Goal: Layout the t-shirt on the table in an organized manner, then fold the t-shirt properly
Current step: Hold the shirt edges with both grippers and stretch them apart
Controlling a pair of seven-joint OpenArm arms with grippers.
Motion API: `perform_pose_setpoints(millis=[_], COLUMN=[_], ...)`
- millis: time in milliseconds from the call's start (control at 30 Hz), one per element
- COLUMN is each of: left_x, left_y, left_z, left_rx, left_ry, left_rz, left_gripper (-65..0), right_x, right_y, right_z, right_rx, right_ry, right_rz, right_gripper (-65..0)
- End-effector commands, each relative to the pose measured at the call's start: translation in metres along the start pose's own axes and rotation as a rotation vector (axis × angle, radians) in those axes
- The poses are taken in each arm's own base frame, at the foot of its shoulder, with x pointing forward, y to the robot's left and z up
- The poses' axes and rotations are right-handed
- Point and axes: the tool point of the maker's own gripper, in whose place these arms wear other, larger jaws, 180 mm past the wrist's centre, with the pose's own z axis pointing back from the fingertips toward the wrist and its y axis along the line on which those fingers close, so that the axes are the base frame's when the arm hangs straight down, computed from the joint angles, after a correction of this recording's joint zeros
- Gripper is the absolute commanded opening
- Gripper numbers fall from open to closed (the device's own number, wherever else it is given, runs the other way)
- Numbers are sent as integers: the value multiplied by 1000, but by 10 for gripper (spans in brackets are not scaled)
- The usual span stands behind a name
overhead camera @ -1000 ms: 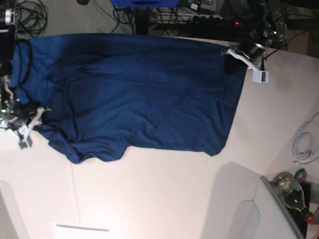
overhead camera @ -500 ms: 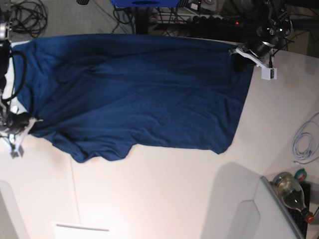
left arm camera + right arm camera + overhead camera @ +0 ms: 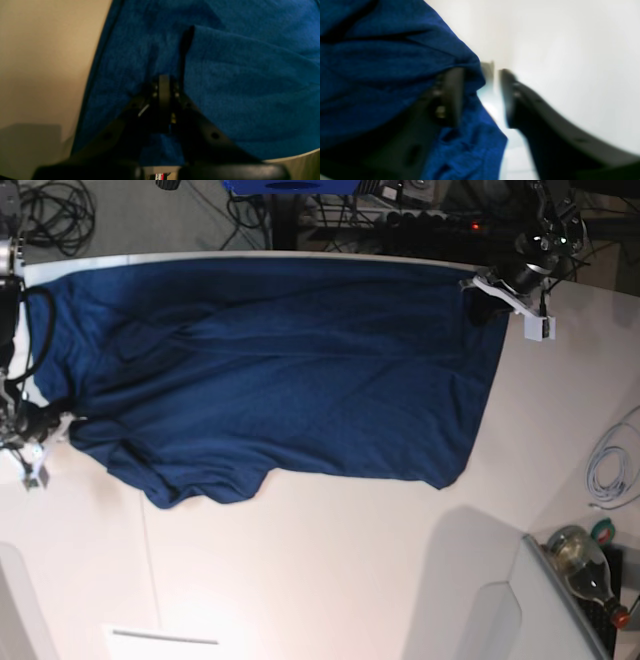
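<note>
The shirt (image 3: 280,370) is spread across the far side of the table (image 3: 330,580), pretty flat but bunched and wrinkly at its left end. The left gripper (image 3: 163,85) has its fingers clamped tight on a pinch of cloth at the far right corner, while the right gripper (image 3: 480,95) has its fingers parted with the shirt edge draped over one of them. My worry is that this edge snags on that finger and gets dragged when the arm moves, wrecking the layout, or a left-side tug slides the whole shirt. The base view shows the overall spread and the wrinkles; only the wrist views show what the fingers are doing.
</note>
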Motion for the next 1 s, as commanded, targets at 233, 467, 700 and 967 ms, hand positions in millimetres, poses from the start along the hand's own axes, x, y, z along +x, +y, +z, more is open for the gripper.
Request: perform_pose_setpoints(millis=[233, 467, 700, 967], left_x=[-18, -17, -16, -19], left_y=[12, 13, 12, 13], left_z=[4, 4, 4, 6], left_rx=[53, 54, 54, 56], left_ry=[86, 83, 82, 89], left_rz=[-21, -20, -20, -19], left_gripper=[-650, -650, -650, -650], right_x=[20, -25, -61, -75], right_y=[-28, -31, -32, -34], right_z=[43, 40, 25, 25], right_rx=[-45, -52, -32, -40], right_ry=[-165, -61, 38, 70], right_rz=[-7, -37, -98, -109], right_gripper=[-345, -650, -642, -642])
